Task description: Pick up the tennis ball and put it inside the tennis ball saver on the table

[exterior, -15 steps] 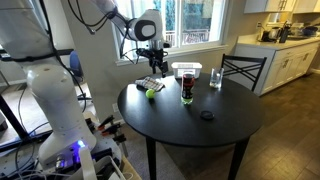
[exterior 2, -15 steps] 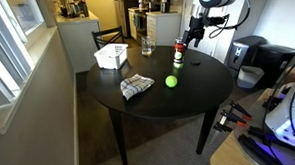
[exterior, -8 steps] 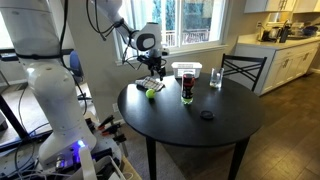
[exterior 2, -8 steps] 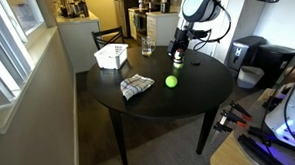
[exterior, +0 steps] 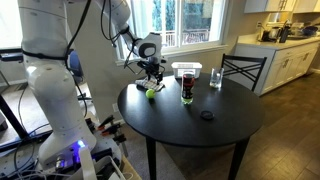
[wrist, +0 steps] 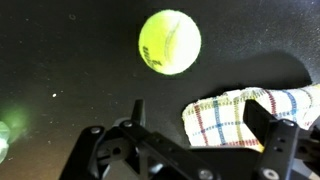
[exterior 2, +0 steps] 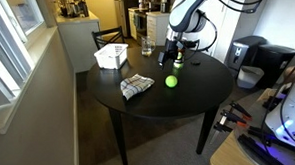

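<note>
The tennis ball point(exterior: 151, 94) lies on the black table point(exterior: 210, 135) next to a checked cloth point(exterior: 146, 83). It also shows in an exterior view point(exterior 2: 170, 80) and at the top of the wrist view point(wrist: 169, 42). The dark tennis ball saver point(exterior: 187, 88) stands upright near the table's middle, and the arm mostly covers it from the opposite side. My gripper point(exterior: 152, 72) hangs open and empty a little above the ball and cloth. In the wrist view the gripper point(wrist: 198, 110) has its jaws wide apart, with the ball beyond them.
A white tub point(exterior: 186, 70) and a clear glass point(exterior: 215, 78) stand at the table's far side. A small black object point(exterior: 207, 115) lies near the middle. The checked cloth point(wrist: 240, 118) lies under the right finger point(wrist: 285, 135). A chair point(exterior: 243, 70) stands behind the table.
My gripper has come down and moved away from the canister, toward the ball and cloth. The ball, canister and cloth have not moved.
</note>
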Controlling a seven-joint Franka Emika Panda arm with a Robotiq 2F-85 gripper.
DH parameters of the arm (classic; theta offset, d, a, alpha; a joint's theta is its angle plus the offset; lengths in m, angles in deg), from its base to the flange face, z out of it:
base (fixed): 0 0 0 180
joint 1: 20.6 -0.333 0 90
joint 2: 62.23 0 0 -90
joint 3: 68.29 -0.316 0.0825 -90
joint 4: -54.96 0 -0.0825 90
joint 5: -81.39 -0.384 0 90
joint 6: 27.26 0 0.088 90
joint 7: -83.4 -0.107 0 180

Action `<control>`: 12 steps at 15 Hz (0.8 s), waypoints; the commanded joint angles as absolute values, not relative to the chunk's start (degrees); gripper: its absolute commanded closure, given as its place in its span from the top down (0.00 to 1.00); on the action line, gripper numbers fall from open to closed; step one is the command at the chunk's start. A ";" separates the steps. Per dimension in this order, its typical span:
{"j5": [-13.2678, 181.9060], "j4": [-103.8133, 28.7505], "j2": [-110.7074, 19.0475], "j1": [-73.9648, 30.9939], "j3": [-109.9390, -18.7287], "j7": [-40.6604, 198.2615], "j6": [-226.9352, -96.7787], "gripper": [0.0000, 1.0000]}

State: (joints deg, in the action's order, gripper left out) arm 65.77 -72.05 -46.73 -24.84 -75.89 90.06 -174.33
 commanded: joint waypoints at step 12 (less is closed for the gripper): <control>66.49 -70.58 -45.49 -24.12 -77.82 92.98 -164.64 1.00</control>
State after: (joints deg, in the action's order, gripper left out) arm 64.20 -70.20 -43.50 -23.90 -78.52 93.33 -166.40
